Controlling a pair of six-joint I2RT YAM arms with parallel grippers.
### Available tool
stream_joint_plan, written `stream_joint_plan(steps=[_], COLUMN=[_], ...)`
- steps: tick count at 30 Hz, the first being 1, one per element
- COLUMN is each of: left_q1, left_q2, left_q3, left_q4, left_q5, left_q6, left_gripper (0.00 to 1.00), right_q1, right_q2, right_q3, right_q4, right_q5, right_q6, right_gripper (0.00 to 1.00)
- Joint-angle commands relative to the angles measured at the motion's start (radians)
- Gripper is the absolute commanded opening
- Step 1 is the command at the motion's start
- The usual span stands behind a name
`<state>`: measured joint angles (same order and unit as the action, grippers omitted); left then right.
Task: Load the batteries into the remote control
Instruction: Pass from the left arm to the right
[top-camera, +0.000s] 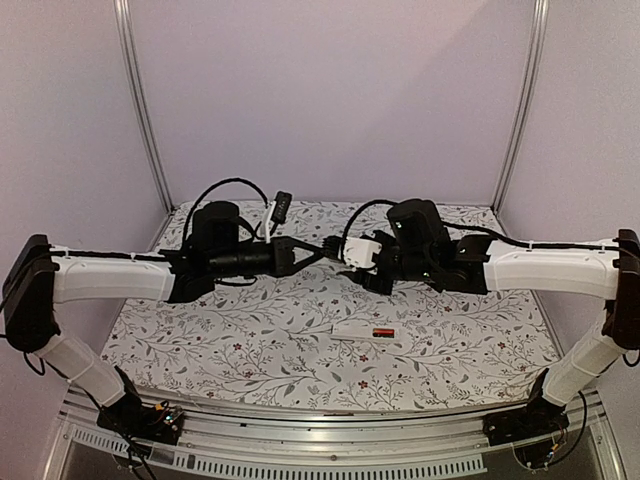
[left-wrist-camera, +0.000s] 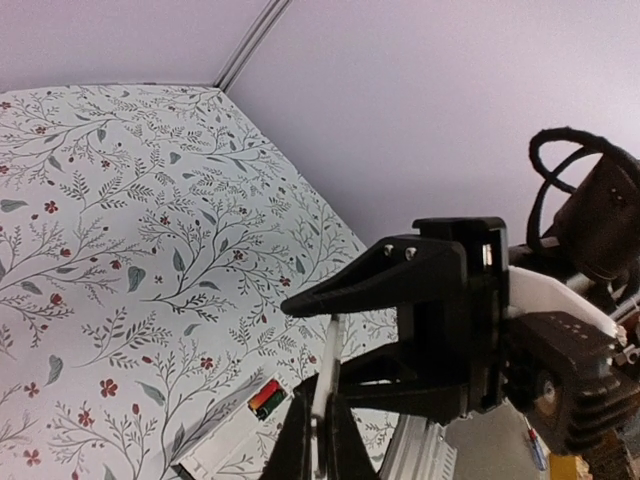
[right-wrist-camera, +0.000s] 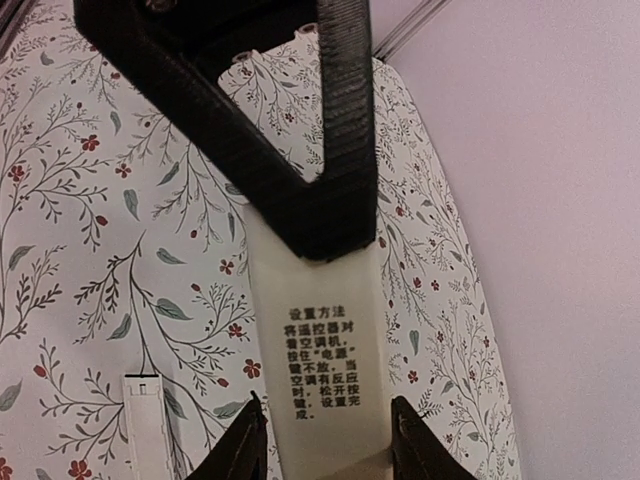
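Nearest: remote control (top-camera: 352, 331) flat on floral cloth (top-camera: 240, 345), batteries (top-camera: 383, 331) at its end (red-orange beside black). Farther, up in the air, my L pincer (top-camera: 328, 250) is clamped on thin white labelled strip (right-wrist-camera: 325, 330). My R pincer (right-wrist-camera: 327, 435) flanks its other end, grip unclear.

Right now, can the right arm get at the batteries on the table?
Probably not straight away. The right gripper straddles the thin white labelled strip that the left gripper holds in mid-air; the batteries lie uncovered on the table below, so it must back off first.
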<state>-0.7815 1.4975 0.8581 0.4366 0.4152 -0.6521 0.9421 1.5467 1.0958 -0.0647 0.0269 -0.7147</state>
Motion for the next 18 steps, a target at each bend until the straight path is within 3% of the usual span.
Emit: stream_joint_plan(steps=[1, 5, 6, 8, 9, 12, 18], left_q1=[-0.007, -0.007, -0.006, -0.005, -0.005, -0.004, 0.0], left_q2=[0.016, 0.022, 0.024, 0.018, 0.009, -0.035, -0.132], left_q3=[0.022, 0.025, 0.027, 0.027, 0.02, -0.002, -0.085], left_q4=[-0.001, -0.003, -0.008, -0.019, -0.028, -0.054, -0.074], left_q5=[0.011, 0.012, 0.01, -0.01, -0.031, -0.135, -0.357], left_q6=[0.001, 0.005, 0.006, 0.026, 0.044, 0.125, 0.349], left_gripper=[0.0, 0.0, 0.12, 0.47, 0.59, 0.77, 0.81], right_q1=[0.005, 0.005, 0.005, 0.004, 0.003, -0.007, -0.053], right_q2=[-0.004, -0.01, -0.01, -0.008, -0.006, 0.0, 0.094], right_q3=[-0.015, -0.004, 0.002, 0.017, 0.024, 0.032, 0.053], right_q4=[0.009, -0.025, -0.044, -0.101, -0.133, -0.237, -0.423], right_q5=[0.019, 0.011, 0.005, -0.015, -0.053, -0.134, -0.249], right_q6=[-0.001, 0.018, 0.028, 0.057, 0.069, 0.117, 0.181], right_gripper=[0.37, 0.31, 0.3, 0.29, 0.29, 0.28, 0.3])
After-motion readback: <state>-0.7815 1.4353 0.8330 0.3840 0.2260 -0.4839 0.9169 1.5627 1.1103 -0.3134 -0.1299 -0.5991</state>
